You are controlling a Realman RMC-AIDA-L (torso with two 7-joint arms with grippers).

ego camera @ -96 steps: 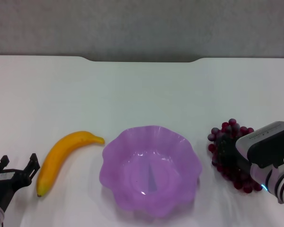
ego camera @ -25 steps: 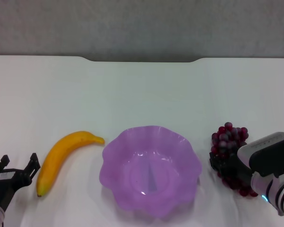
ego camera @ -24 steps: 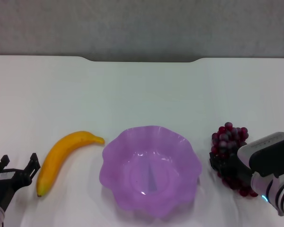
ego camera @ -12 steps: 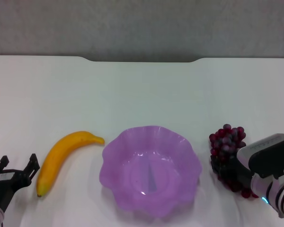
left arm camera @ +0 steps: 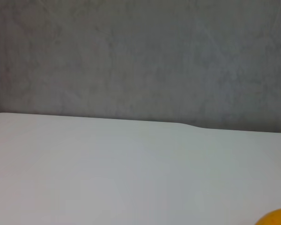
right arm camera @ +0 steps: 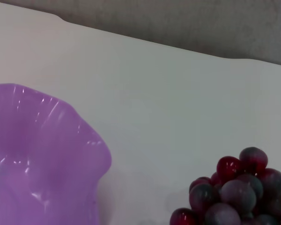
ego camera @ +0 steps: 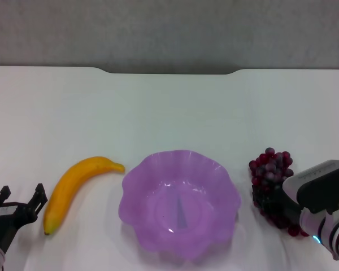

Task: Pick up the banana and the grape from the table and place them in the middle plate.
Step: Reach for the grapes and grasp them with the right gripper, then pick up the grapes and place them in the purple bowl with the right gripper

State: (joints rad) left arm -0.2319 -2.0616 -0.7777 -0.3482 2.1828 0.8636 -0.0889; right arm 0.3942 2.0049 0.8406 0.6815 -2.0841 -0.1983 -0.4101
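My right hand (ego camera: 269, 199) sits at the near right of the bench (ego camera: 169, 107), buried in the near side of the grape (ego camera: 270, 169) bunch. The bunch lies just right of the middle plate (ego camera: 179, 200), close to its rim without clearly touching it. I cannot tell from the head view whether my fingers are closed on the fruit or only pressed in among it; my right wrist view shows the grape (right arm camera: 234, 194) cluster close up and the plate's wavy edge (right arm camera: 51, 136) beside it, but none of my fingers.

As I judge it, the step in hand is getting a firm hold on the grape and carrying it over the scalloped rim. To do this well I should grip near the bunch's core, not a few loose outer berries, lift straight up until the lowest berries clear the rim, then travel left and let go over the bowl's middle.

My left hand (ego camera: 17, 204) waits at the near left with its fingers apart, just left of the banana (ego camera: 73, 189), which lies on the bench left of the plate, its dark tip nearest me.
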